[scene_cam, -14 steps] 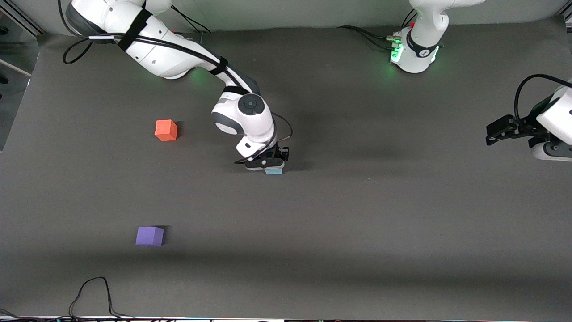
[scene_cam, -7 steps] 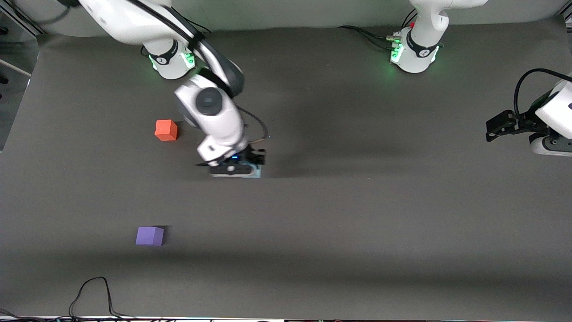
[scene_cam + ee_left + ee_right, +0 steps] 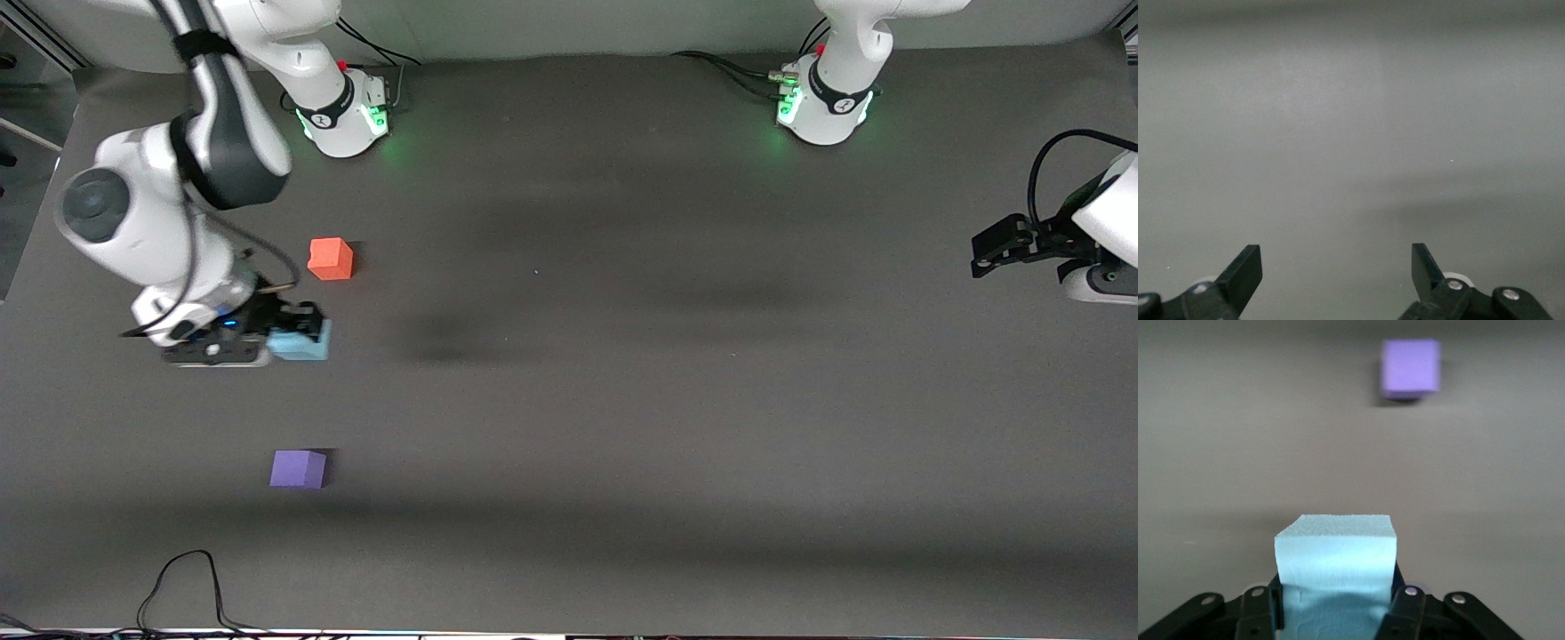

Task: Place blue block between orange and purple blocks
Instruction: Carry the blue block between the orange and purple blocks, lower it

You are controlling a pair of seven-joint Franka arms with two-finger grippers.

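My right gripper is shut on the light blue block and holds it over the mat, between the orange block and the purple block. In the right wrist view the blue block sits between the jaws, with the purple block ahead of it on the mat. The orange block lies farther from the front camera, the purple block nearer to it. My left gripper is open and empty and waits at the left arm's end of the table; its fingertips show over bare mat.
A dark grey mat covers the table. A black cable loops at the mat's edge nearest the front camera. The arm bases stand along the edge farthest from that camera.
My right arm has carried the blue block from the mat's middle toward the right arm's end, to a spot between the orange and purple blocks. The left arm has hardly moved.
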